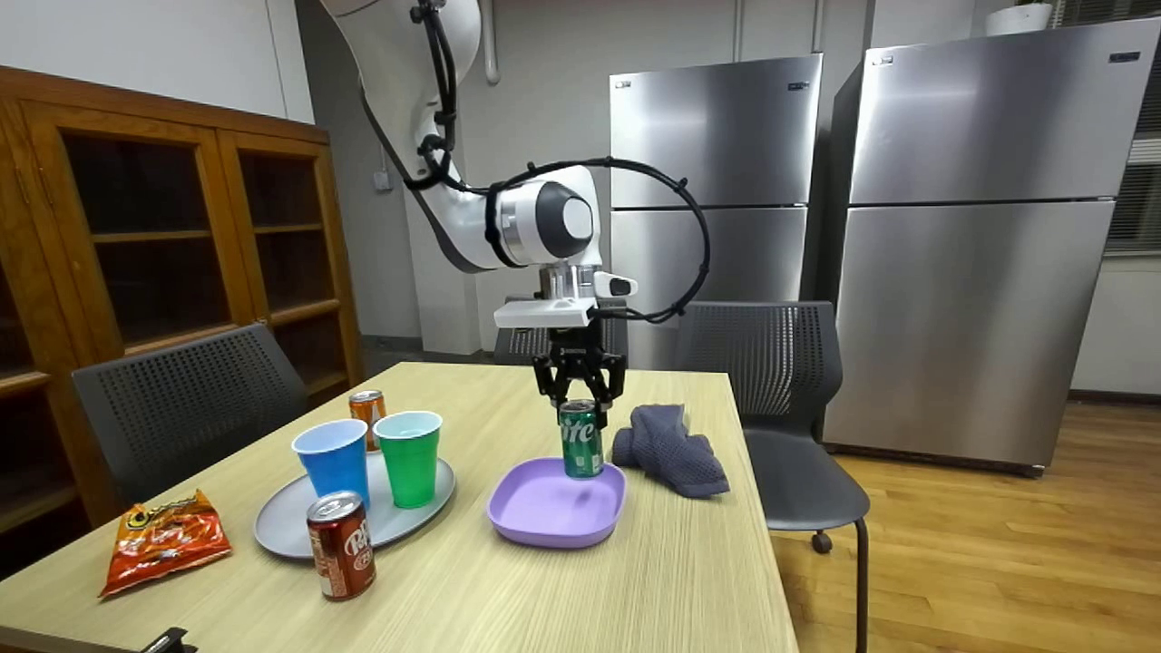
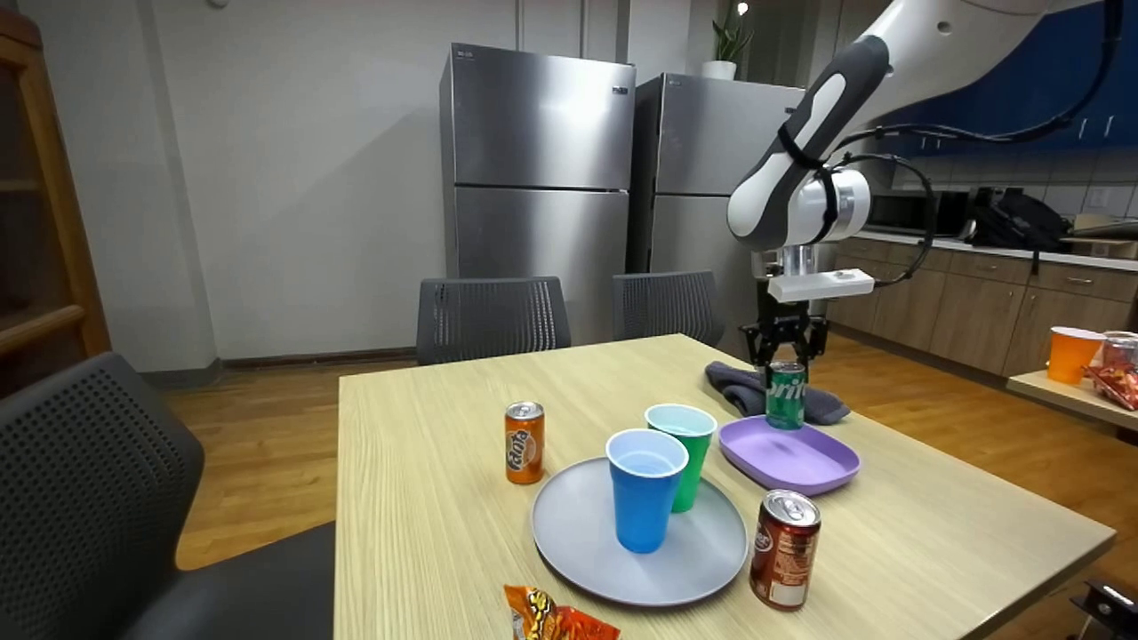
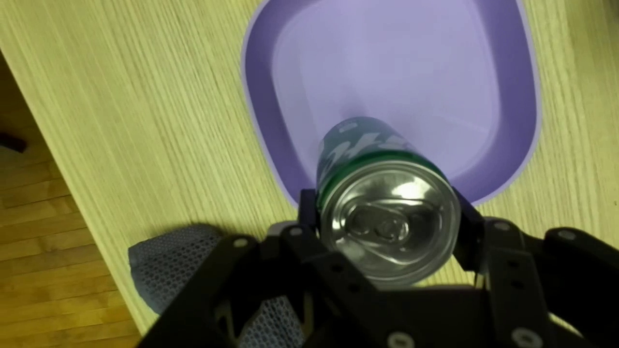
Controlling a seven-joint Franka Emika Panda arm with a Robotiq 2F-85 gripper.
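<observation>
Jaws parted to a can's width, the gripper (image 3: 387,215) holds one Sprite can (image 1: 580,446) upright over the purple plate (image 1: 549,515), perhaps touching it. The table (image 2: 427,498) also bears one Fanta can (image 2: 524,443), one Dr Pepper can (image 2: 785,553), one gray plate (image 2: 578,533) under one blue cup (image 2: 646,502) and one green cup (image 1: 410,467), one snack bag (image 1: 168,541), one towel (image 1: 676,453).

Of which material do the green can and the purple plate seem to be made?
Green can: shiny metal, likely aluminium; its silvery top throws a bright highlight.
Purple plate: probably plastic, smooth and satin, judging by its even colour and soft sheen.
</observation>
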